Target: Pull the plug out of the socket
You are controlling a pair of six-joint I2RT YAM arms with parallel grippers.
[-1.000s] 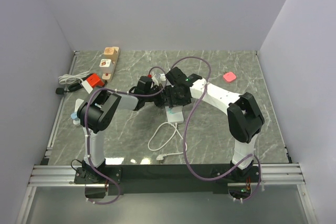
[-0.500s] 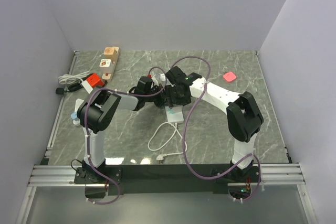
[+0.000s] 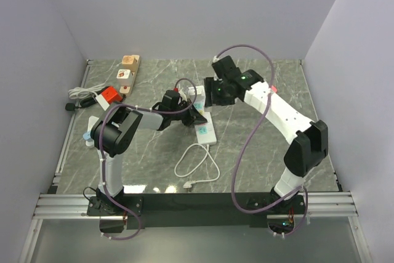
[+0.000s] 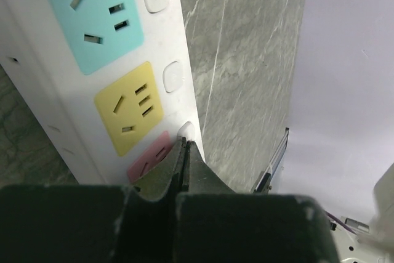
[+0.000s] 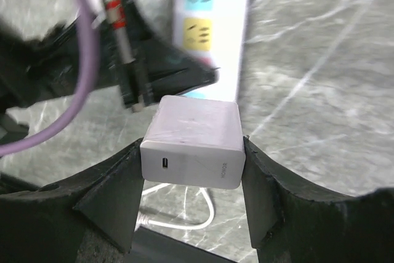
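Where the plug sits: white cube charger (image 5: 192, 143), clamped between the two fingers of the right gripper (image 5: 192, 152), port side facing the wrist camera, apart from the power strip.
Right gripper: grasping the plug by its two side faces, held above the table near the far end of the strip.
Power strip: white bar (image 3: 207, 131) lying flat mid-table; teal, yellow and pink socket faces in a row, each with a white button beside it.
Left gripper: clenched, fingers pressed together with nothing between them (image 4: 183, 147); tips down on the strip face beside the pink socket, at its button.
White cord: runs from the strip's near end in a loose loop (image 3: 197, 161) toward the arm bases.
Table: grey marbled top (image 3: 258, 146).
Second strip: wood-coloured bar (image 3: 129, 73) at the far left corner, well apart from the arms.
Red object: (image 3: 111, 94) just beside that bar.
Pink object: small, flat (image 3: 269, 90), far right.
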